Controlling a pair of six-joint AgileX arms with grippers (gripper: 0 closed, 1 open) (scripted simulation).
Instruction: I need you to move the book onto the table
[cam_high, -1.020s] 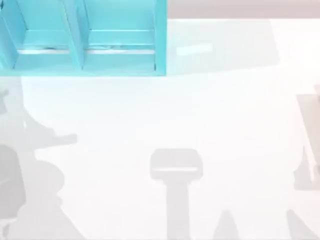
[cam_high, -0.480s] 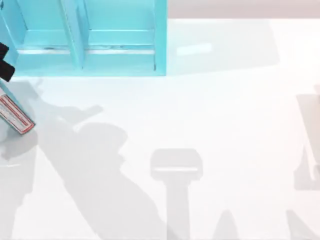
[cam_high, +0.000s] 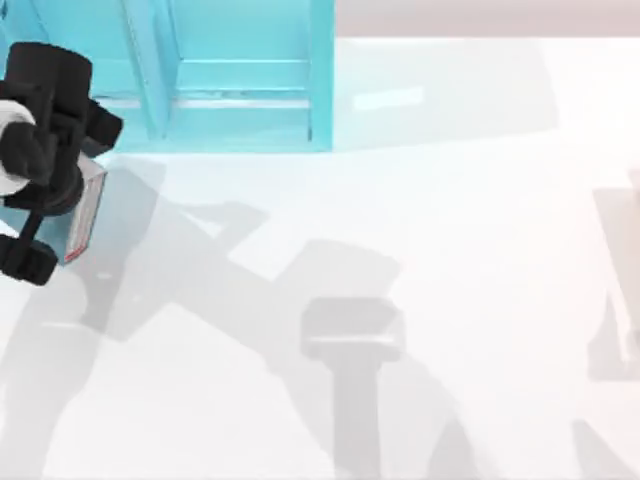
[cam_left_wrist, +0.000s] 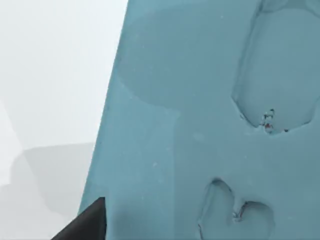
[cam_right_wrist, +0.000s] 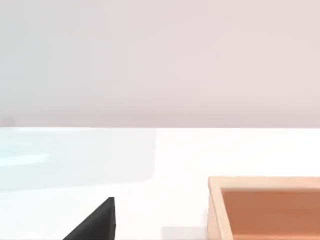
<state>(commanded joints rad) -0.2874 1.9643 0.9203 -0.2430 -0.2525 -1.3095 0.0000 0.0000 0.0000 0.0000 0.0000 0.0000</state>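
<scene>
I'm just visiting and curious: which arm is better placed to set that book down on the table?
The left. Its gripper is at the table's left side, in front of the turquoise shelf, already carrying the book; the cover sits close in its wrist view.

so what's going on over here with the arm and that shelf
The left gripper is at the left side of the table, just in front of the turquoise shelf, carrying the book. The book's teal-grey cover sits close up against the left wrist camera. It appears held above the white surface rather than laid down yet. The right arm is idle, near a wooden box.
</scene>
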